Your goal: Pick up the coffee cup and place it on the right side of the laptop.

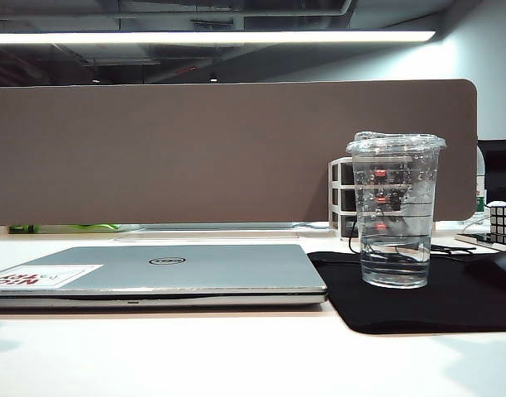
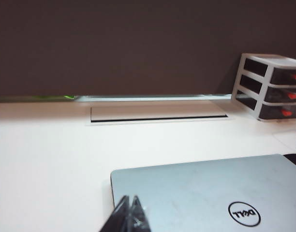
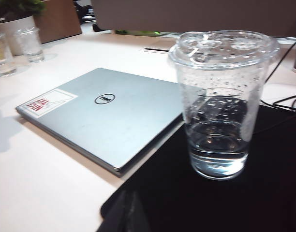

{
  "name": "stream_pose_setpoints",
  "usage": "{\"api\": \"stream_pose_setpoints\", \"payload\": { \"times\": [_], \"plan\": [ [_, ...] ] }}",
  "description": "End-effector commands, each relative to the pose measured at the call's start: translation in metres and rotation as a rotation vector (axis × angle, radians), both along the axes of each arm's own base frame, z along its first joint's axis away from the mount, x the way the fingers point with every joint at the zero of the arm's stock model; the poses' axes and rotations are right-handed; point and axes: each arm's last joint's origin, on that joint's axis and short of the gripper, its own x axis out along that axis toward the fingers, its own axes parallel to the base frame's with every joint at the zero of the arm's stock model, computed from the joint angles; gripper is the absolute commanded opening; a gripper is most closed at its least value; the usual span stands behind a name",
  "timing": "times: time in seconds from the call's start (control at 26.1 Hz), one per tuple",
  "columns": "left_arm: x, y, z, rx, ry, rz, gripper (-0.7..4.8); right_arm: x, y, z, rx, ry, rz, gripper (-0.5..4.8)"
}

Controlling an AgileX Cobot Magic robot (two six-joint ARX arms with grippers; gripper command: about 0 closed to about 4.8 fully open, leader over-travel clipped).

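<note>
The coffee cup (image 1: 395,211), clear plastic with a lid and a little clear liquid, stands upright on a black mouse mat (image 1: 451,308), just right of the closed silver laptop (image 1: 195,269). No gripper touches the cup. Neither gripper shows in the exterior view. In the left wrist view my left gripper (image 2: 129,202) is nearly shut, hovering over the near corner of the laptop (image 2: 211,193). In the right wrist view my right gripper (image 3: 131,197) is a dark tip with its fingers together, holding nothing, over the mat's edge (image 3: 153,193), short of the cup (image 3: 220,101) and beside the laptop (image 3: 104,116).
A brown partition (image 1: 195,149) closes off the back of the desk. A small three-drawer organizer (image 1: 341,198) stands behind the cup, with cables (image 1: 451,248) and a puzzle cube (image 1: 503,223) at the far right. Glasses (image 3: 29,43) and a plant pot (image 3: 12,24) stand beyond the laptop.
</note>
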Motion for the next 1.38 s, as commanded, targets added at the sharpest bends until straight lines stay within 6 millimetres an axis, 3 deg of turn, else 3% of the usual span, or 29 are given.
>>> {"api": "stream_pose_setpoints", "payload": {
  "times": [0.04, 0.54, 0.92, 1.38],
  "plan": [
    [-0.007, 0.0, -0.005, 0.033, 0.066, 0.03, -0.05, 0.002, -0.002, -0.001, -0.018, -0.018, -0.092, -0.02],
    [-0.034, 0.0, -0.002, 0.05, 0.038, 0.099, -0.05, 0.006, -0.013, -0.001, -0.082, -0.023, -0.489, -0.02],
    [-0.039, -0.001, -0.003, 0.046, 0.036, 0.116, -0.05, 0.007, -0.015, 0.012, -0.07, -0.164, -0.559, -0.01],
    [-0.039, 0.002, -0.004, 0.044, 0.05, 0.222, -0.05, 0.007, -0.015, 0.013, -0.069, -0.169, -0.554, -0.01]
  ]
}}
